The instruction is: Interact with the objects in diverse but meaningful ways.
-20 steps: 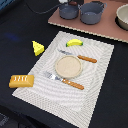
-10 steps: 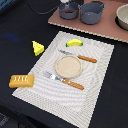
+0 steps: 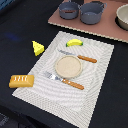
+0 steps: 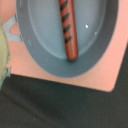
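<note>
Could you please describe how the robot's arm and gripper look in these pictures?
Neither picture shows any part of the arm or gripper, so their look cannot be told. The exterior view shows the placemat with its things, and two grey pots and a bowl on a pink board; the wrist view shows a sausage in a grey pot.

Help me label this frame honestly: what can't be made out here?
- Gripper: in neither view, so its state is unknown.
- Sausage: its upper end is cut off by the wrist view's edge.
- Grey pots: exterior view barely shows the sausage in the left one.
- Bowl: cropped at the exterior view's right edge.
</note>
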Tool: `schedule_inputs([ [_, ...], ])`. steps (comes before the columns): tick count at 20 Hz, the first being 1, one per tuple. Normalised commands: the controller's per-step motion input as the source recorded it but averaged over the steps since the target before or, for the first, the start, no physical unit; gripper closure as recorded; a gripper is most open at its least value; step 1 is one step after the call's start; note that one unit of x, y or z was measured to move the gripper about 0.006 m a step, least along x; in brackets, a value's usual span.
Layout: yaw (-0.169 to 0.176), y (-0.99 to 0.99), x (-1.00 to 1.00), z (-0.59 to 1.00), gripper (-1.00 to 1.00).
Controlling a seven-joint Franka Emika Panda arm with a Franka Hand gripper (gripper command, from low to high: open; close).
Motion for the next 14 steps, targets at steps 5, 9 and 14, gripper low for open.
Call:
schedule_inputs([
  [5,-0.052,-0.89,0.21,0.18,-1.00],
  [9,-0.050,-0.89,0.24,0.03,-1.00],
  [14,-0.047,-0.93,0.22,0.00,-1.00],
])
